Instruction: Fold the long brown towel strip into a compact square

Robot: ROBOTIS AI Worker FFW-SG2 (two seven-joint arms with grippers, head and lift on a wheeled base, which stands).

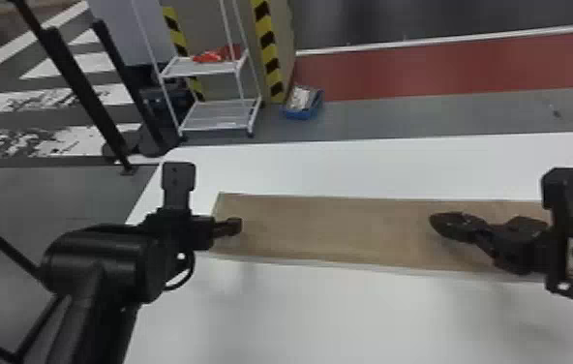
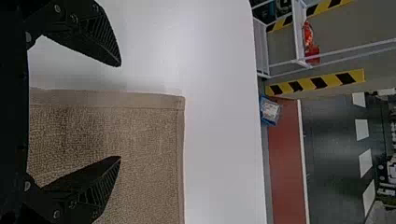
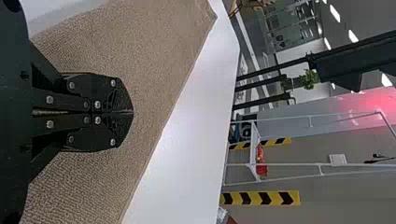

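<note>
The long brown towel strip (image 1: 329, 230) lies flat and unfolded across the white table. At its left end my left gripper (image 1: 234, 226) is held low; in the left wrist view the gripper (image 2: 120, 112) stands open, one finger over the towel (image 2: 144, 135) and the other beyond its short end edge. Farther right, my right gripper (image 1: 438, 225) is over the strip in the head view. In the right wrist view this gripper (image 3: 132, 112) has its fingertips together above the towel (image 3: 154, 56), with no cloth seen between them.
The white table (image 1: 329, 314) reaches in front of and behind the strip, and its left edge runs beneath my left arm. Beyond it on the floor stand a white shelf rack (image 1: 218, 116) and a blue bin (image 1: 303, 113).
</note>
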